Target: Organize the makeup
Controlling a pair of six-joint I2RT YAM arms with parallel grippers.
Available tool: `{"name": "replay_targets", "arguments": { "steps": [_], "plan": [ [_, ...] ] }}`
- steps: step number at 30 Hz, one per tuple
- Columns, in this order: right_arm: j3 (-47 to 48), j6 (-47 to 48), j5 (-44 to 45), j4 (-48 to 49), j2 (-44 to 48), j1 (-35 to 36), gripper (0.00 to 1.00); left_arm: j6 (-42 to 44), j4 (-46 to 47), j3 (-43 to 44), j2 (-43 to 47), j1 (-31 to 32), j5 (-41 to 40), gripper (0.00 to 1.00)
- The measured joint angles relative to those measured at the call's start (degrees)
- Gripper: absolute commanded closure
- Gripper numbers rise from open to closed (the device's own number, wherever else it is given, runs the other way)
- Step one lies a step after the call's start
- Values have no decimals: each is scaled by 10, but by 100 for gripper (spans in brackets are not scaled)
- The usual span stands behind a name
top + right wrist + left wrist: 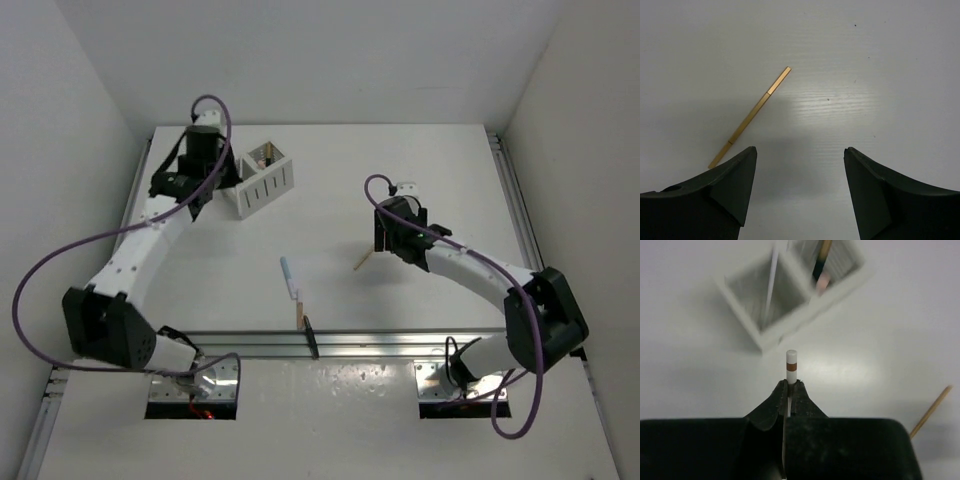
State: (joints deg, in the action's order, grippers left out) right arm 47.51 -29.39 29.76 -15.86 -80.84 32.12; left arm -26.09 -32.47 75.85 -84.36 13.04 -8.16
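My left gripper [790, 385] is shut on a white stick with a brown band [791, 366] and holds it above the table, just short of the white slotted box [790, 320]. From above the left gripper [200, 185] is beside the box [262, 182]. The box holds a thin white stick [771, 285] in one compartment and a tan-and-black stick with a pink tip [822, 282] in the other. My right gripper [799, 155] is open and empty over the table, with a tan stick [751, 116] just left of its left finger. A pale blue stick [289, 276], a peach stick [299, 313] and a black stick [311, 337] lie toward the near edge of the table, the black one over the rail.
A metal rail [400, 340] runs across the near edge of the table. White walls enclose the table at the back and both sides. The left arm's purple cable [60, 250] loops out to the left.
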Motion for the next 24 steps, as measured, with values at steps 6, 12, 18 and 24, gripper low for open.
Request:
{"name": "replay_targets", "arguments": {
  "steps": [6,12,18,24],
  "plan": [
    [33,-28,-2,8,-72,-33,30,134,305,-26,96,-19,-7,100],
    [89,-70,1,0,-153,-71,34,179,485,-59,-14,-44,28,100],
    [115,-98,-13,-6,-205,-98,42,183,530,-87,-116,-65,55,100],
    [112,-119,-48,-6,-230,-102,43,183,587,-106,-138,-93,70,100]
  ]
}}
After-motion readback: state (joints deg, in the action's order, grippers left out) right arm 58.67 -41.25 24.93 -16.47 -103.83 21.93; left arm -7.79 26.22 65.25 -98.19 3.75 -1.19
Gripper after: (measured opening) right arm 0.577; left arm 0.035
